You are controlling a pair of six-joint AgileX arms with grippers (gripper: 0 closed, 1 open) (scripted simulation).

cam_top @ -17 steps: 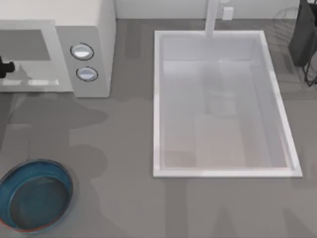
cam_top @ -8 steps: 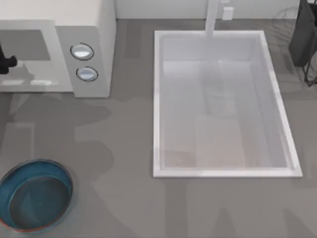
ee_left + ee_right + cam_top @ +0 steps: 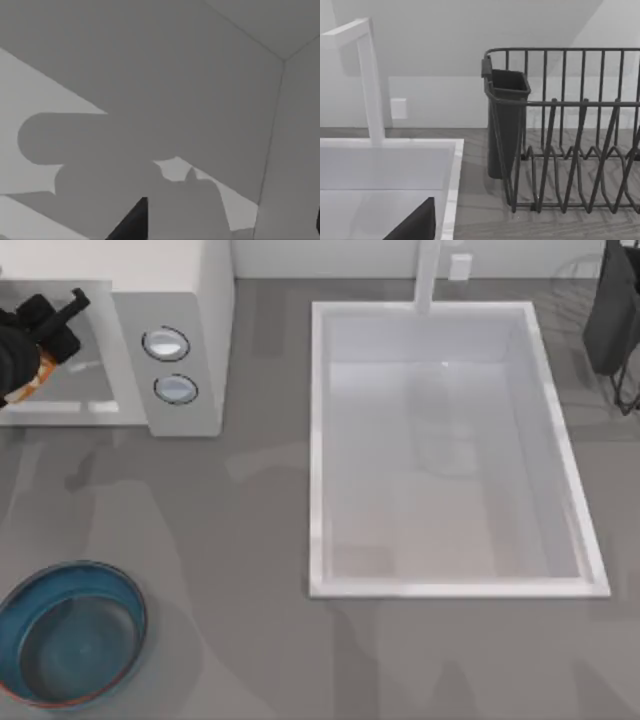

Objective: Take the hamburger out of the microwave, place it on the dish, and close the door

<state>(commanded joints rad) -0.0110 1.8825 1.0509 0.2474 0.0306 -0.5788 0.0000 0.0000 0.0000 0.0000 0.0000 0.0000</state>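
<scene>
The left gripper (image 3: 45,335) sits at the mouth of the microwave (image 3: 185,300) at the counter's (image 3: 250,540) far left, with an orange and cream sliver, which I take for the hamburger (image 3: 40,372), showing just under its dark body; it seems to be pinched in the jaws, though the grip itself is hidden, so I cannot tell for sure; the left wrist view looks at bare grey cavity walls and shadow; to do this step well, draw the hand straight out of the cavity, keep clear of the frame and panel, hold the load level, then carry it toward the dish (image 3: 70,640) at the near left corner and lower it over the middle before letting go; the door is yet to be shut; the right arm is parked at the far right by the rack (image 3: 560,130); count: one microwave, two knobs (image 3: 166,344), one dish, one hamburger, one sink (image 3: 450,450), one rack.
</scene>
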